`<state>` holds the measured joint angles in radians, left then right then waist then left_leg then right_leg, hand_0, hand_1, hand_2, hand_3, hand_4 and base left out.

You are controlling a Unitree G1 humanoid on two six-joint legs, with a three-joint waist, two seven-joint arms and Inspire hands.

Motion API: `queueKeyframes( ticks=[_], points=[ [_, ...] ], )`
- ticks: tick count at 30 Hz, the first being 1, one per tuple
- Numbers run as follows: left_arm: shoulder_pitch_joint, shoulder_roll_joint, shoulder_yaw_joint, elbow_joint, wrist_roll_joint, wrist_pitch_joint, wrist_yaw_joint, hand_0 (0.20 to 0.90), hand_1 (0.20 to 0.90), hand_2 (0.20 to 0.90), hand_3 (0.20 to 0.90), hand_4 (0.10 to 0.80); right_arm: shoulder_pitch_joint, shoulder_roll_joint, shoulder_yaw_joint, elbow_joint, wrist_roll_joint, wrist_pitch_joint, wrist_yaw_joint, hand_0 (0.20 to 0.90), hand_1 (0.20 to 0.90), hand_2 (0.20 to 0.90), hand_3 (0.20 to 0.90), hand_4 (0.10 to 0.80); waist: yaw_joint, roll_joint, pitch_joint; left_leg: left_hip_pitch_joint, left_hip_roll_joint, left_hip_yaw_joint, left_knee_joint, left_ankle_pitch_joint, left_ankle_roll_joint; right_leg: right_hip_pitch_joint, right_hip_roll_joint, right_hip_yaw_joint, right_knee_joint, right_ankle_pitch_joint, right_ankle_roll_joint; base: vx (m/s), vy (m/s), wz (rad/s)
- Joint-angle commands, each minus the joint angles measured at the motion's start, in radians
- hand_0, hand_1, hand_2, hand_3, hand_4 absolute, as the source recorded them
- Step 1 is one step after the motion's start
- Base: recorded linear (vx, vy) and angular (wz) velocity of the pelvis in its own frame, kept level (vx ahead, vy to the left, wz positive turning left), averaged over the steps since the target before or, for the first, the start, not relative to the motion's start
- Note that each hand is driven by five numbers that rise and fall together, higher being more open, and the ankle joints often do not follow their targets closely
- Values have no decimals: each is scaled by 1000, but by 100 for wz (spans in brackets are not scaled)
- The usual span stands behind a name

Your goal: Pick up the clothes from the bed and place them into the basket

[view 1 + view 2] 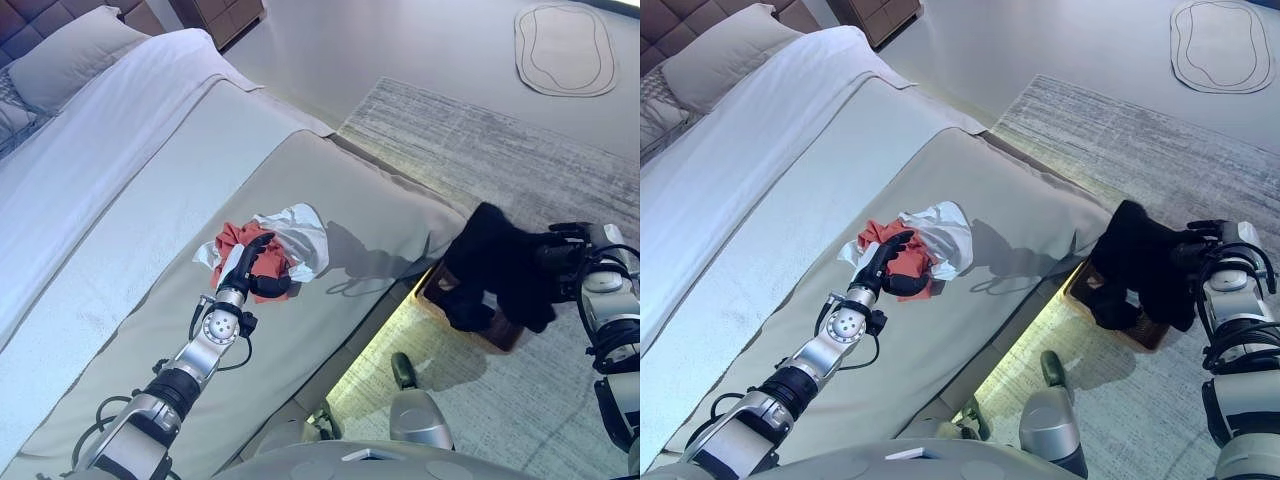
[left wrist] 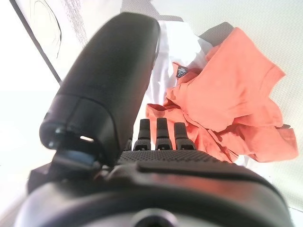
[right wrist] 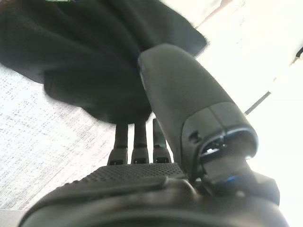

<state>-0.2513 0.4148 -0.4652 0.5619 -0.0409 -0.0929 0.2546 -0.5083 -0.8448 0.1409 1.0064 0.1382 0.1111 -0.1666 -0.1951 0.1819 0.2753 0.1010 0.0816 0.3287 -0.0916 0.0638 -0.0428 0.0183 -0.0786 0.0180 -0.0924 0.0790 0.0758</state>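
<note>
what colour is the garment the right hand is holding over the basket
Black garment, gripped by the right hand; clearest in the left eye view.

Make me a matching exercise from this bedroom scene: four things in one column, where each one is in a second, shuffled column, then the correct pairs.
Things
1. orange-red crumpled shirt
2. black bulky garment
3. brown rectangular basket
4. grey pillow

Places
A. on the carpet beside the bed
B. at the head of the bed
C. held by the right hand above the basket
D. on the beige bed cover, under the left hand

Pairs: 1-D, 2-C, 3-A, 4-B
</note>
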Motion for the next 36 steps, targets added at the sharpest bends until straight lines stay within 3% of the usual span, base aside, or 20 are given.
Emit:
queueKeyframes(
  ticks=[1,10,18,24,28,36],
  points=[
    [-75,46,-4,-41,-14,-95,49,900,900,900,900,800,-91,-43,-2,-9,-7,-65,-48,900,900,900,900,800,11,-50,-65,65,26,13,4,-79,-47,-15,-5,8,8,1,9,0,0,0],
    [-70,51,-1,-36,-21,-96,50,900,900,900,900,800,-91,-53,-5,13,-10,-41,-36,900,900,900,900,800,18,-61,-81,70,29,13,4,-78,-47,-7,-2,7,8,1,8,0,0,0],
    [-59,35,2,-19,-22,-87,60,900,900,900,900,800,-121,-45,3,-84,-31,-85,-123,900,900,900,900,800,39,-74,-98,69,29,-14,4,-76,-41,11,-3,-13,9,-5,3,5,-1,3],
    [-52,27,6,-10,-30,-77,85,900,900,900,900,800,-193,-18,83,-240,-69,-86,-152,900,900,900,900,800,84,-96,-107,49,24,-61,4,-69,-38,22,-14,-58,9,-14,0,-10,-22,13],
    [-33,29,28,-8,-28,-66,115,900,900,900,900,800,-251,16,168,-336,-187,-131,-211,900,900,900,900,800,141,-122,-100,24,16,-110,4,-61,-34,22,-28,-98,6,-13,-2,-17,-52,29],
    [33,57,92,-31,-32,-77,155,900,900,900,900,800,-378,54,355,-365,-311,-48,-194,900,900,900,900,800,239,-140,-67,-41,7,-190,4,-40,-29,5,-51,-172,12,-22,-11,2,-5,34]
  ],
)
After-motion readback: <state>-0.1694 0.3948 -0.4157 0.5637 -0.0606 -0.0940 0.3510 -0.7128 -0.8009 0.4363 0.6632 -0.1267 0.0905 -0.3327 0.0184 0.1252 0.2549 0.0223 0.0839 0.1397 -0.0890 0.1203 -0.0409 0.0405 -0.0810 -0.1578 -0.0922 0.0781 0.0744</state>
